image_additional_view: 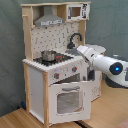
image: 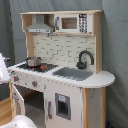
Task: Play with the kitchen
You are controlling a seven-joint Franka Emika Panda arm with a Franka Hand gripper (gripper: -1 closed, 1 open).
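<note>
- Grey curtain hangs behind everything in both exterior views, and a pale wood floor (image_additional_view: 20, 120) runs underneath.
- I see the kitchen (image: 60, 75) standing upright on that floor, filling most of the first exterior view; in the second exterior view it sits toward the second exterior view's left.
- On its counter (image: 102, 80) lie a black hob (image: 35, 67), a grey sink (image: 74, 74) and a curved black tap (image: 85, 59); a small pot (image_additional_view: 48, 55) stands on the hob.
- Up top are a hood (image: 40, 25) and a microwave (image: 72, 23).
- Low down, the first exterior view shows a door (image: 19, 100) standing ajar at the kitchen's hob end; the oven door (image_additional_view: 69, 100) in the second exterior view looks partly open.
- My arm (image_additional_view: 102, 62) comes in from the second exterior view's right, its wrist end in front of the kitchen, well away from the sink and tap.
- I can pick out the gripper itself: it is wide open and has hold of nothing, though I cannot tell at what angle it stands.
- My read on the coming move: the hob and pot lie on the counter, toward the second exterior view's left of the arm's tip, and the knobs (image_additional_view: 65, 73) sit below it on the front panel, so reaching either means moving in toward the kitchen.
</note>
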